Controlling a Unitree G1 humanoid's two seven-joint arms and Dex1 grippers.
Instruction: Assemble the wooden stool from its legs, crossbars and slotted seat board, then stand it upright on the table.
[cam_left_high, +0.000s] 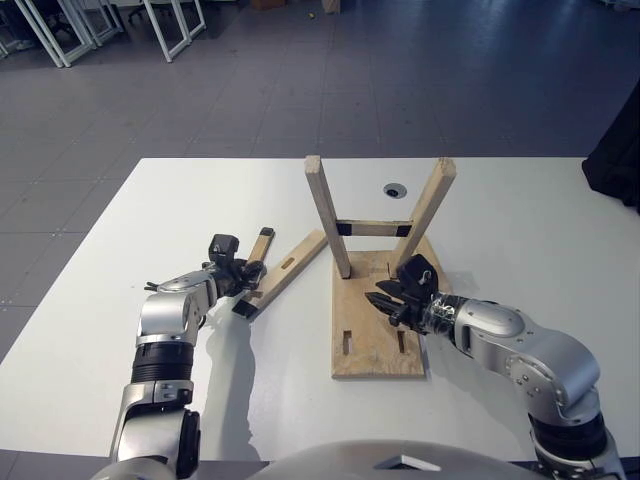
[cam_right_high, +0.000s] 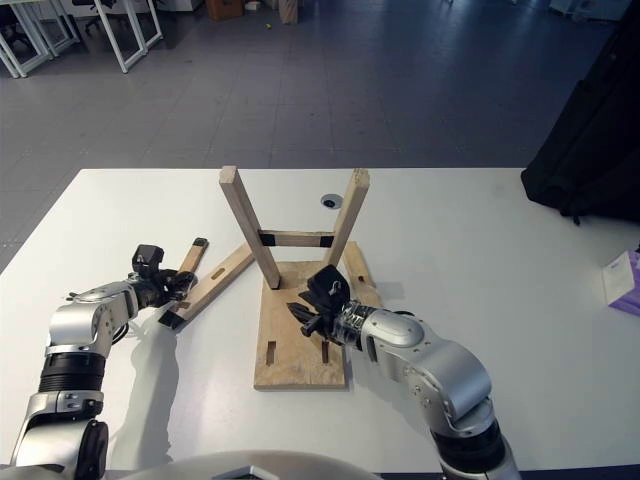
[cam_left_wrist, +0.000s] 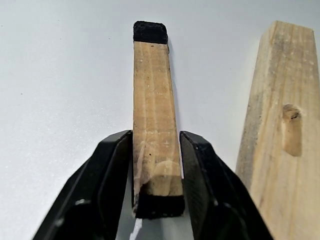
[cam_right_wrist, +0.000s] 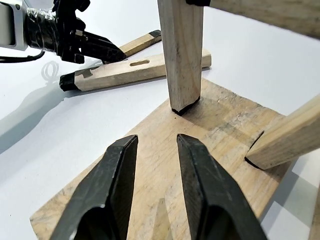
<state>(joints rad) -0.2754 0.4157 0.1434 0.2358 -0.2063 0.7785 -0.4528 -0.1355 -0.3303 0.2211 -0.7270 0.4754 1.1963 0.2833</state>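
Observation:
The slotted seat board (cam_left_high: 375, 335) lies flat on the white table. Two legs (cam_left_high: 328, 215) (cam_left_high: 428, 210) stand in its far end, leaning apart, joined by a crossbar (cam_left_high: 374, 228) with black ends. My right gripper (cam_left_high: 383, 300) hovers low over the board's middle, open, with nothing between its fingers (cam_right_wrist: 120, 170). To the left a loose slotted leg (cam_left_high: 290, 268) lies on the table. Beside it lies a short black-tipped crossbar (cam_left_wrist: 154, 115). My left gripper (cam_left_wrist: 156, 135) is shut on the crossbar's near end, at table level.
A round cable hole (cam_left_high: 396, 188) sits in the table behind the standing legs. A black bag (cam_right_high: 590, 130) stands off the table's right side, and a small purple-white packet (cam_right_high: 625, 280) lies at the right edge. Another loose leg lies just right of the board.

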